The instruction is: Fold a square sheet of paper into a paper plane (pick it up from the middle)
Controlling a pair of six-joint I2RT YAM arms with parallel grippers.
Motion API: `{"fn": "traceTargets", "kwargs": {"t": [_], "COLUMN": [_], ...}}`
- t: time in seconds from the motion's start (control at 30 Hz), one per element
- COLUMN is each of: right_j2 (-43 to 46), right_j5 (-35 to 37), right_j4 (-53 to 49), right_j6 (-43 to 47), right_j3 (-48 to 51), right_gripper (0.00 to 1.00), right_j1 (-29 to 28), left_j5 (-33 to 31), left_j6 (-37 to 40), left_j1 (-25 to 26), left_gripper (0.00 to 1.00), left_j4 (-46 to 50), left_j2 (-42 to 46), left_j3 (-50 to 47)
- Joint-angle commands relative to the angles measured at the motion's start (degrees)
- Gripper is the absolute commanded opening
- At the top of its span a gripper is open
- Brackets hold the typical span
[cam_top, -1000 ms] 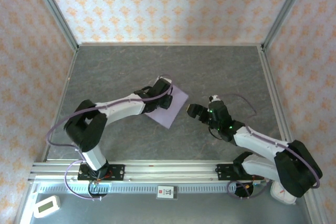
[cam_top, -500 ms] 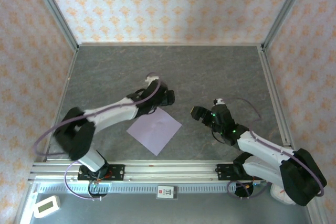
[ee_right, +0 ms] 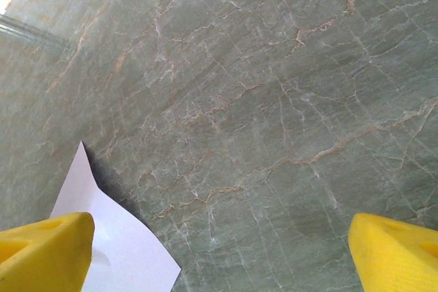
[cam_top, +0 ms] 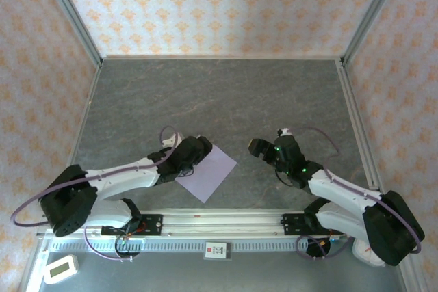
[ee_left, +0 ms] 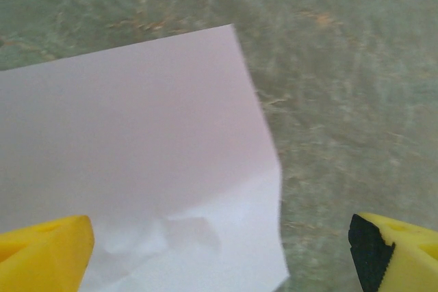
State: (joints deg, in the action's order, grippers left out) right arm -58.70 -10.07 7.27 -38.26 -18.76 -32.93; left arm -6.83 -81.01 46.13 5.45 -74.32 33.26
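Below, lilac sheet (ee_left: 137, 148), left end effector (ee_left: 220, 254) spread

The left tool (cam_top: 197, 150) hides the far-left part of the square sheet of paper (cam_top: 212, 172)

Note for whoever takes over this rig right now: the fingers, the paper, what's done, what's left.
Left gripper: fingers wide apart, over the sheet's left part, holding nothing.
Right gripper: fingers wide apart, empty, above the table right of the sheet.
Square sheet of paper: lying on the table in front of the arm bases, slightly wrinkled, unfolded.
Done: no fold visible.
Left: pick it up from the middle and make every fold.
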Motion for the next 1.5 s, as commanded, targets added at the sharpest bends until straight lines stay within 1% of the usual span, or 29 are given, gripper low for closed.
{"fn": "traceTargets", "kwargs": {"t": [0.0,0.13,0.2,0.27,0.3,0.33,0.43,0.47,0.53,0.6,0.67,0.7,0.77,0.83,0.9,0.93,1.03,1.1,1.17,1.3,1.47], "right_j2": [0.1,0.8,1.3,1.9,2.4,2.7,4.0,4.4,5.1,5.8,5.8,5.8,5.6,5.4,4.9,4.5,2.5,0.9,-0.3,-0.6,-0.7], "right_j5": [1.8,1.8,1.9,2.3,2.5,2.5,2.7,2.7,2.6,2.2,1.6,1.3,0.7,0.4,0.1,-0.1,-0.7,-1.1,-1.7,-2.2,-2.4], "right_j4": [-1.0,-2.0,-2.5,-3.2,-3.5,-3.8,-4.6,-4.8,-4.7,-4.5,-4.0,-3.8,-3.4,-3.0,-2.0,-1.5,0.0,0.7,1.2,1.4,2.2], "right_j6": [0.8,0.6,0.6,0.6,0.5,0.5,0.1,-0.1,-0.5,-1.0,-1.3,-1.4,-1.4,-1.4,-1.5,-1.6,-1.5,-1.3,-1.1,-0.5,-0.2], "right_j3": [-2.0,-2.3,-2.3,-2.3,-2.2,-2.1,-1.6,-1.3,-0.8,-0.2,0.2,0.3,0.4,0.6,0.7,0.6,0.3,-0.1,-0.8,-1.6,-1.7], "right_gripper": [0.95,0.95,0.95,0.95,0.95,0.95,0.95,0.95,0.95,0.95,0.95,0.95,0.95,0.95,0.95,0.95,0.95,0.95,0.95,0.95,0.95], "right_j1": [0.4,0.4,0.4,0.4,0.5,0.5,0.5,0.5,0.5,0.5,0.6,0.6,0.6,0.5,0.5,0.5,0.5,0.6,0.5,0.5,0.5], "left_j5": [-0.3,2.1,3.5,4.2,4.7,6.2,8.3,8.1,8.4,6.5,5.0,5.3,5.5,6.4,6.2,6.0,9.2,9.9,8.2,4.2,1.3], "left_j6": [0.4,10.0,15.9,23.9,26.5,30.2,43.7,48.4,57.9,65.6,69.7,70.8,69.7,64.8,56.5,50.9,35.5,28.6,23.8,22.9,26.4], "left_j1": [-0.8,-3.4,-5.2,-6.6,-7.5,-7.8,-8.1,-8.1,-7.8,-7.7,-8.0,-8.2,-8.2,-8.2,-8.3,-8.4,-8.5,-8.5,-8.5,-8.3,-8.5], "left_gripper": [0.97,0.98,0.98,0.98,0.98,0.98,0.98,0.98,0.98,0.98,0.99,0.99,0.99,1.0,1.0,1.0,1.0,1.0,0.99,1.0,1.0], "left_j4": [-2.7,-5.3,-3.8,-2.2,-0.1,-0.6,2.8,5.6,7.9,11.0,13.2,13.7,14.2,13.4,13.0,12.6,6.8,6.2,8.3,14.9,21.9], "left_j2": [-3.5,-9.1,-12.7,-16.9,-19.1,-20.6,-26.8,-29.2,-32.4,-34.6,-36.6,-36.1,-33.7,-30.6,-28.0,-26.7,-24.6,-25.4,-27.3,-30.9,-34.7], "left_j3": [0.7,2.6,5.1,8.7,10.8,12.4,20.1,23.6,28.1,32.5,35.5,36.7,38.2,38.4,37.7,36.6,30.7,29.1,29.3,34.6,43.1]}}
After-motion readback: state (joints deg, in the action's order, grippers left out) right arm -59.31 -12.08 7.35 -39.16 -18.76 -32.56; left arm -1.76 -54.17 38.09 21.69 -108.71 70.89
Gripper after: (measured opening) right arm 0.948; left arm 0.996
